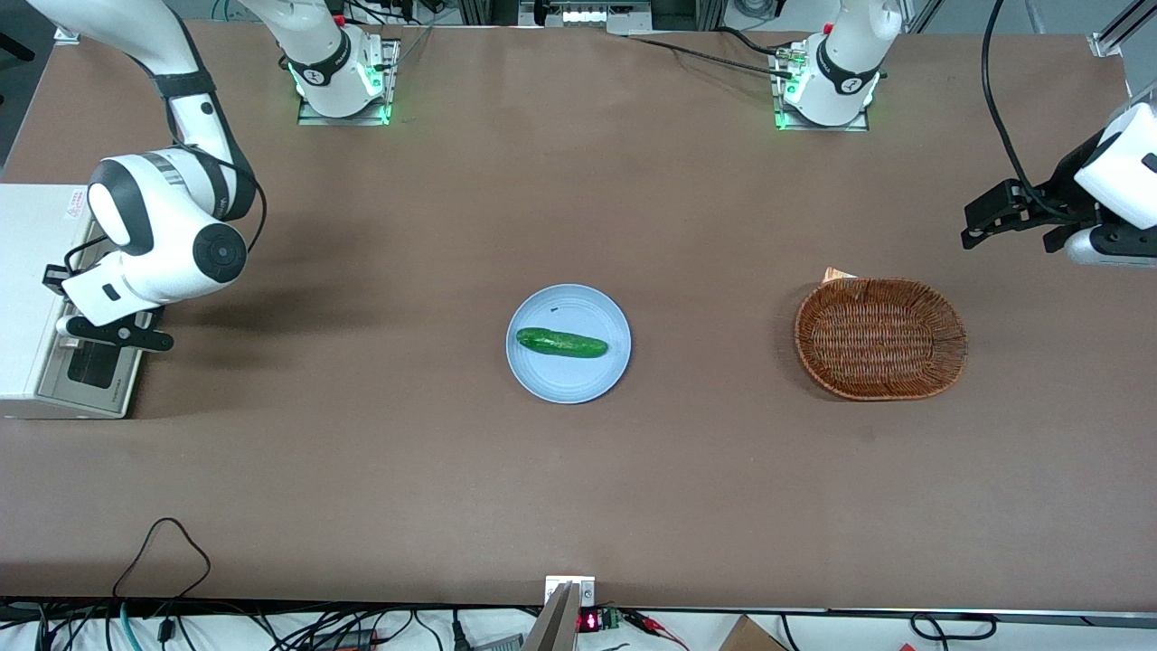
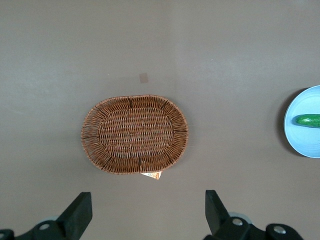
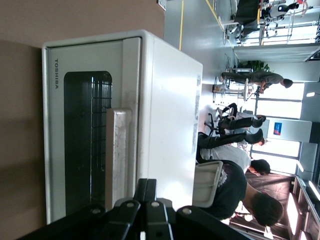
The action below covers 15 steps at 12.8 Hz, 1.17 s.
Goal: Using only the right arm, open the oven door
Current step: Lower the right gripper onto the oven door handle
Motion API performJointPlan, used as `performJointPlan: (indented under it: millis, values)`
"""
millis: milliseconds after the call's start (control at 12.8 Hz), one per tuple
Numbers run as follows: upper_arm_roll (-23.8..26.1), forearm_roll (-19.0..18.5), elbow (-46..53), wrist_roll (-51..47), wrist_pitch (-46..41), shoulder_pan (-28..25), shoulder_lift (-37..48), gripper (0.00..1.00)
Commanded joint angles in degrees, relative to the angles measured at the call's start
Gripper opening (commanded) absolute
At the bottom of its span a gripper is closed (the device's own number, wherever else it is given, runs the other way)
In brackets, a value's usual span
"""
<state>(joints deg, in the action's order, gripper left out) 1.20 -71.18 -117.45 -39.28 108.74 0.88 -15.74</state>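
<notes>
- The oven [image 1: 41,298] sits at the working arm's end of the table [image 1: 578,470]; its oven door [image 3: 85,145] is closed.
- The right arm's gripper [image 1: 113,330] hovers at the door handle [image 3: 119,155], fingers [image 3: 146,200] pressed together, grasping nothing.

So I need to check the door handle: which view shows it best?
The right wrist view: the handle shows clearly, on the shut oven door, gripper near it. In the front view the right arm hides the handle. The left wrist view misses the oven.
</notes>
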Motion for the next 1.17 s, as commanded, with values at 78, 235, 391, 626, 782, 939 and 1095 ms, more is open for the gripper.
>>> performJointPlan:
  millis: [78,235,391,626,782,939,1095]
  values:
    - [0.38,-2.65,-2.26,-2.56,3.93,2.02,0.72,0.01]
    - [0.38,-4.22,-2.43,-3.17,3.93,2.28,-0.16,0.01]
    - [0.38,-5.11,-2.96,-5.8,4.28,2.55,-0.86,0.01]
    - [0.38,-7.47,-2.96,-7.47,4.29,3.07,-1.74,0.01]
    - [0.38,-9.15,-2.96,-9.32,4.37,3.43,-2.71,0.01]
    - [0.47,-9.15,-2.96,-10.63,4.29,3.25,-3.24,0.01]
    - [0.47,-9.15,-2.96,-11.34,4.37,3.08,-3.59,0.01]
